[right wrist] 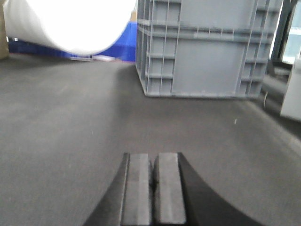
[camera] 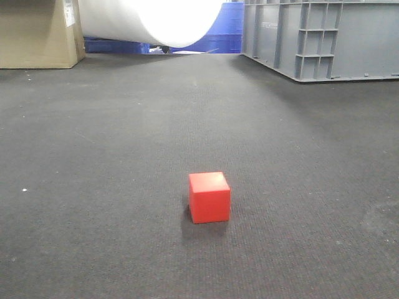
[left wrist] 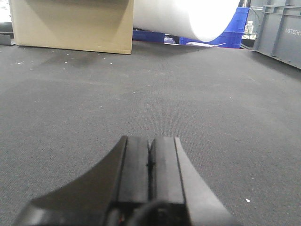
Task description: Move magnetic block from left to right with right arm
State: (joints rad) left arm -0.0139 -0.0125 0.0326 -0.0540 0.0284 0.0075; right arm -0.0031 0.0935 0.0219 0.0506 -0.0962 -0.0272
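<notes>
While the red magnetic block (camera: 209,197) sits alone on the dark carpet (camera: 93,187), near the middle of the front view, neither wrist camera has it in sight. Right gripper (right wrist: 153,188) is pressed closed on nothing, facing the grey crate (right wrist: 207,52); left gripper (left wrist: 149,174) is likewise closed and empty. My call: the right arm should swing left, spread its jaws wide, then descend squarely over the cube's flat faces.
</notes>
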